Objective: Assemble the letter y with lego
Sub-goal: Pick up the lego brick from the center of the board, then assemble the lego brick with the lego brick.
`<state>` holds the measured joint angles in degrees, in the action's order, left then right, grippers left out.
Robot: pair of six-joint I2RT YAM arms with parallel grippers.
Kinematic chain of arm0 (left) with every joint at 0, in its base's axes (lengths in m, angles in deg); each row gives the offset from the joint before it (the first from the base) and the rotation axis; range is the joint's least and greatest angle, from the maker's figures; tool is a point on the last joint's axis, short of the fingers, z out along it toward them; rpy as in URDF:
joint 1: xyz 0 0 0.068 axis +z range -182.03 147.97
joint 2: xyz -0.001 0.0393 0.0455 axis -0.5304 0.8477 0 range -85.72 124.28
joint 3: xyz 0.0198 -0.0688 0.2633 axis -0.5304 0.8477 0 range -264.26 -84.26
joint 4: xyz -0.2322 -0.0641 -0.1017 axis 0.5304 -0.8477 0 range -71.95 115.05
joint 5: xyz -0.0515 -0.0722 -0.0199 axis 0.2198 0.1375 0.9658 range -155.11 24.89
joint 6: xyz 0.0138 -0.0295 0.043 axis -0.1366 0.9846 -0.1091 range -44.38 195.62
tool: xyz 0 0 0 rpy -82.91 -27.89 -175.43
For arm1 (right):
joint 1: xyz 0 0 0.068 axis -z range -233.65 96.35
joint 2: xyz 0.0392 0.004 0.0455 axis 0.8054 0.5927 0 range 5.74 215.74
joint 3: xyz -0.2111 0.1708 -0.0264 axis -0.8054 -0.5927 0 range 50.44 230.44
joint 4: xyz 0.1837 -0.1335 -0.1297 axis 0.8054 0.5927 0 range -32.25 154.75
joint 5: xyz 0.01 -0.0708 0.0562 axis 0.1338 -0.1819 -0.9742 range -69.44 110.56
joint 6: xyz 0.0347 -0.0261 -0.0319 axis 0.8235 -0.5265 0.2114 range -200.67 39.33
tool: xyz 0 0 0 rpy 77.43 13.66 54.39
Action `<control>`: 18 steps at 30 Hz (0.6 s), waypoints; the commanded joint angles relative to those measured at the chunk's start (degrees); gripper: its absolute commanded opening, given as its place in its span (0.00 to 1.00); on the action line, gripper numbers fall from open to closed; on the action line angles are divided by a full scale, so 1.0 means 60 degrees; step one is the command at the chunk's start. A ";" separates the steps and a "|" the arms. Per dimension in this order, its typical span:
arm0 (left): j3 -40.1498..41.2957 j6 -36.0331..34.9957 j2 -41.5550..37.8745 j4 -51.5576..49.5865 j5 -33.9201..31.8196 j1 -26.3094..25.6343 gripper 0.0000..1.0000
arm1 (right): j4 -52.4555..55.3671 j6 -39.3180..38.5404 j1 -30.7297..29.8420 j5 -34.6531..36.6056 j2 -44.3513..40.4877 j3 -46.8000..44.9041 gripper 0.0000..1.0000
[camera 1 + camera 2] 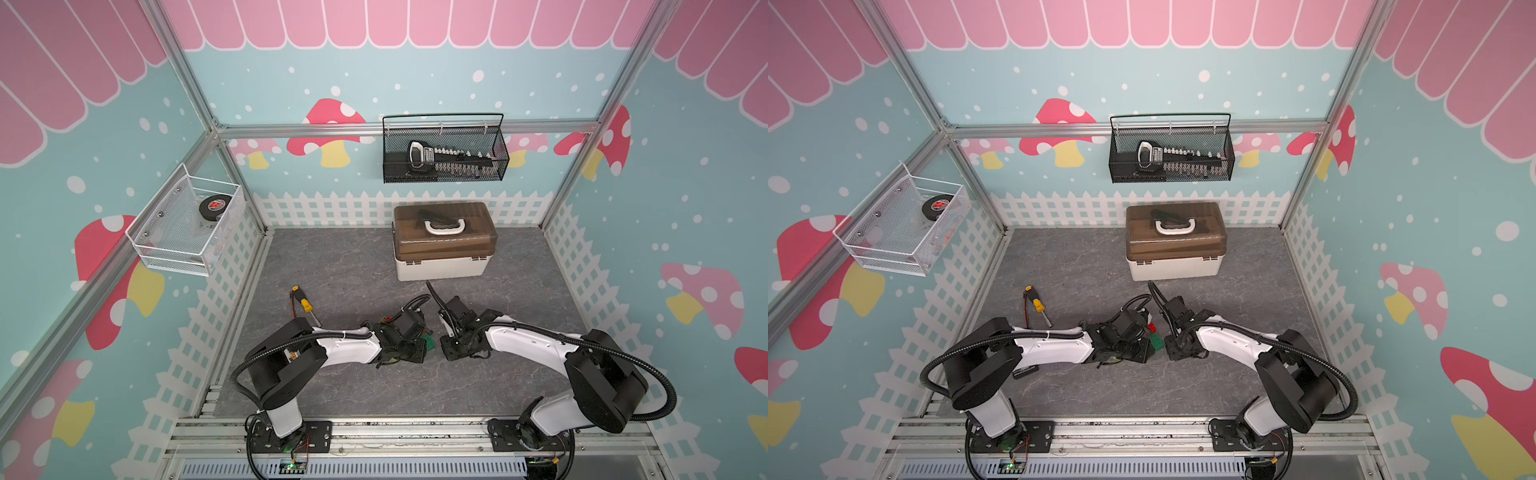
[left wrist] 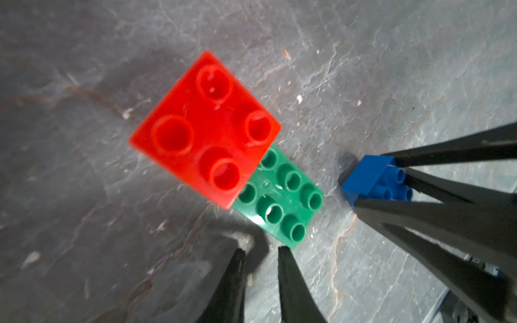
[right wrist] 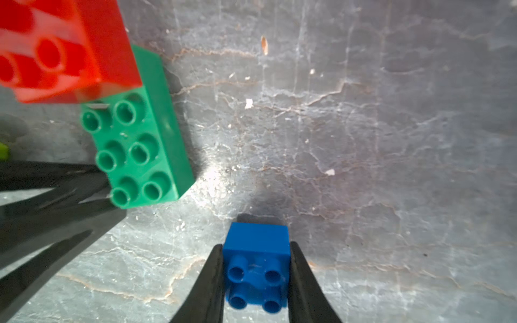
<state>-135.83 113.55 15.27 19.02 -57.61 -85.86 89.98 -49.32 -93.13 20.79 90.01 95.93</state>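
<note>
A red brick (image 2: 204, 125) sits studs up on one end of the longer dark green brick (image 2: 282, 195), which lies flat on the grey floor. In the left wrist view my left gripper (image 2: 261, 250) stands at the green brick's free end, its jaws nearly together with nothing between them. A blue square brick (image 3: 257, 279) rests on the floor beside the green brick (image 3: 140, 139), and my right gripper (image 3: 256, 244) is shut on its two sides. A sliver of lime green (image 3: 2, 151) shows behind the left fingers (image 3: 56, 181). In both top views the arms hide most of the lego (image 1: 1156, 341).
A yellow-handled screwdriver (image 1: 305, 305) lies behind the left arm. A brown-lidded toolbox (image 1: 444, 241) stands at the back. A black wire basket (image 1: 444, 149) hangs on the rear wall and a white one (image 1: 187, 224) on the left wall.
</note>
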 commanded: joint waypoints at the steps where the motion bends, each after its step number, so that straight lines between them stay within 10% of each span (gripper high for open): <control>1: -0.0400 -0.0048 0.0284 -0.0095 0.0057 -0.0053 0.23 | 0.0364 -0.0055 -0.0026 0.0267 -0.0420 0.0084 0.26; 18: 0.1654 0.0557 -0.2202 -0.0027 -0.0655 -0.0038 0.24 | 0.1414 -0.3087 -0.0012 -0.0298 0.0584 0.1932 0.17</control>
<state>-128.11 114.86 5.56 18.87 -59.03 -85.86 94.39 -62.59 -93.09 19.48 91.25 105.46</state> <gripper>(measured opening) 0.234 0.307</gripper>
